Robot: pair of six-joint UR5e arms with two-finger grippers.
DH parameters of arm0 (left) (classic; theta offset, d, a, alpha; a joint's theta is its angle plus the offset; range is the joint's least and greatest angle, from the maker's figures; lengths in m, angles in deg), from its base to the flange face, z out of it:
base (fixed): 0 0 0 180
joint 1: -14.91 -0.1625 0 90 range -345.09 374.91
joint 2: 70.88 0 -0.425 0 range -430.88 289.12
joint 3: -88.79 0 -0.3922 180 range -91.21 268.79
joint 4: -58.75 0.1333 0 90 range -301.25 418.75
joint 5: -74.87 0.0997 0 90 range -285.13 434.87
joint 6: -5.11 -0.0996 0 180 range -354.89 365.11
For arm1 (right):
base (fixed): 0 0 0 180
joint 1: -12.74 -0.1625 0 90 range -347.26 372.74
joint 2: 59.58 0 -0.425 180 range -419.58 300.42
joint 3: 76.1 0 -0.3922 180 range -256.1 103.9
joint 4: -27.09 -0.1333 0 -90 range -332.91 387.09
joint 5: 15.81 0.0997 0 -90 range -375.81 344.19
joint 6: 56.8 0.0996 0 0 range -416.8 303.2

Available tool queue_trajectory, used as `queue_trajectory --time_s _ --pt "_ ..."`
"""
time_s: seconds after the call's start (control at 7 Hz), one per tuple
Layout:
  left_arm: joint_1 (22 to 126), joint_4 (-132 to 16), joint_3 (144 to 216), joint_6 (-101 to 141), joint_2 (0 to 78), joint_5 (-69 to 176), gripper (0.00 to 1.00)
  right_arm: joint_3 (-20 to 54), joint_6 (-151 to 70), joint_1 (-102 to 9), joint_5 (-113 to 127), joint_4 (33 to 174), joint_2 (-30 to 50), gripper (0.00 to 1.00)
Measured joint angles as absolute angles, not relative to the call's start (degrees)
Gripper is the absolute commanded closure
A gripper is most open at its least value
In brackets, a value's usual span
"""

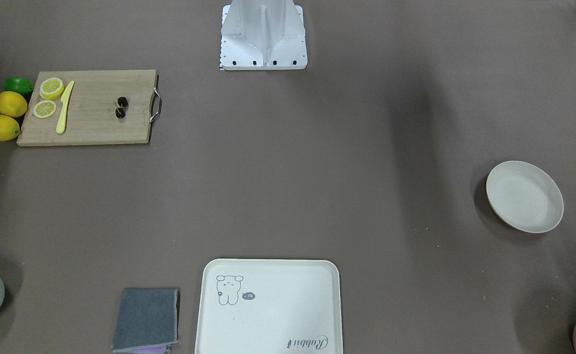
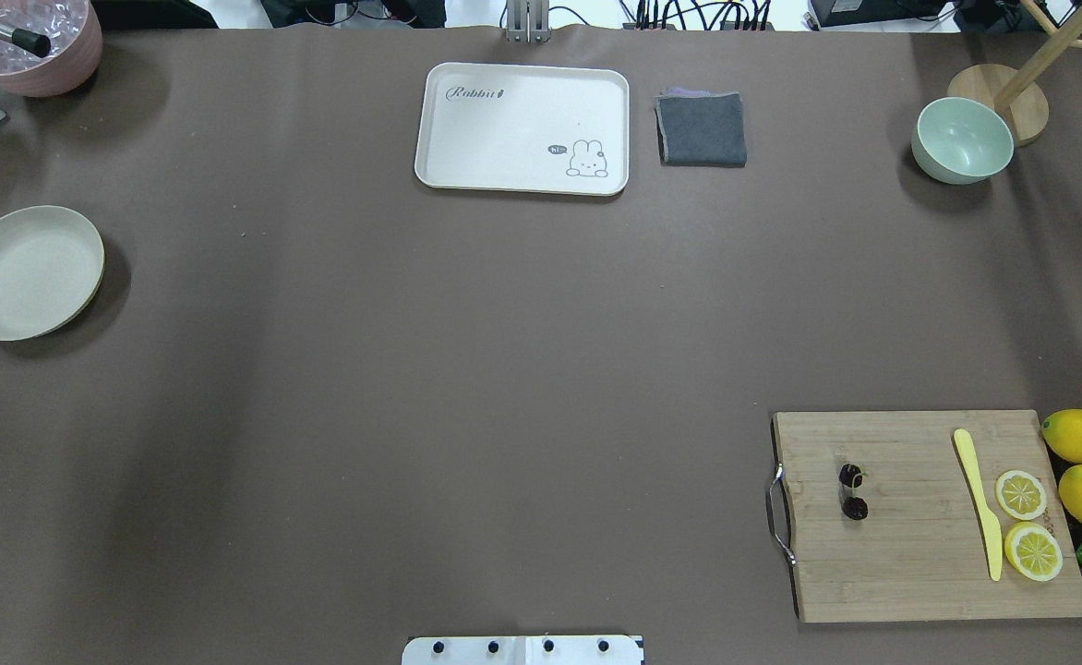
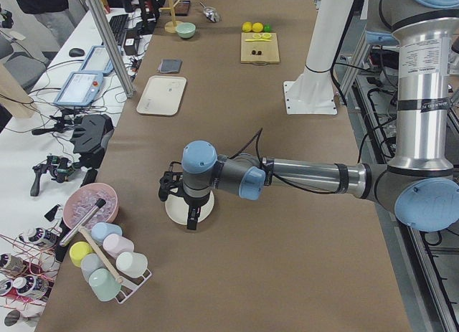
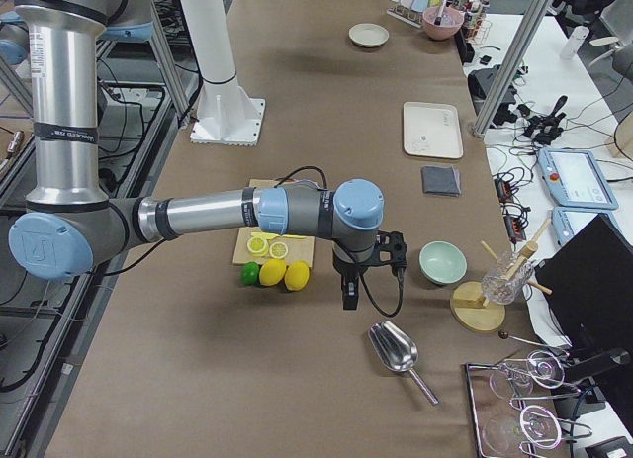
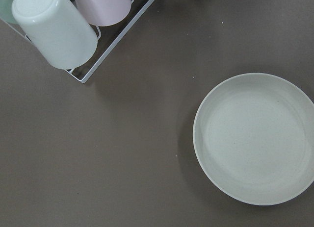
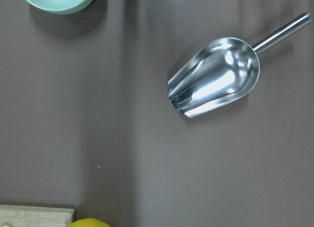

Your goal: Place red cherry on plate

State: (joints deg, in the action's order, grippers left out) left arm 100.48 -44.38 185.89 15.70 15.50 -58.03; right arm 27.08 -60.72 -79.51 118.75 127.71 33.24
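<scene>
Lengthwise, the red cherry point(image 2: 854, 492) parallels the board handle point(image 2: 771, 513); left end effector point(image 3: 191, 221), right end effector point(image 4: 348, 292): cannot tell.

The left arm point(image 3: 308, 178) reaches level across mid-frame, the left gripper point(image 3: 191, 219) pointing straight down; the right arm point(image 4: 208, 216) and right gripper point(image 4: 349, 294) likewise. Jaw spacing can't be made out.

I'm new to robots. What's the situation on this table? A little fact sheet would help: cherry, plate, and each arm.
Cherry: the red cherry lies on the cutting board, near its handle end.
Plate: the plate is empty, at the table's opposite end.
Left arm: the left gripper is by the plate; I cannot tell if it is open or shut.
Right arm: the right gripper is past the board, near the metal scoop; I cannot tell its state either.
Progress: cherry not yet picked up.
</scene>
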Motion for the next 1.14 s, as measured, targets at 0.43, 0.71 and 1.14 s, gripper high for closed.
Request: queue_trajectory --time_s 0.43,0.71,1.14 --pt "98.42 -50.34 180.76 19.42 19.21 -58.06 0.02 27.61 -60.67 -79.55 118.75 127.64 33.24 0.00" --pt "95.68 -67.03 167.23 29.91 23.52 -57.75 0.02 27.75 -60.61 -79.55 118.75 127.64 33.31 0.00" --pt "89.44 -79.40 159.01 36.27 24.84 -57.51 0.02 27.79 -60.60 -79.53 118.73 127.64 33.23 0.00"
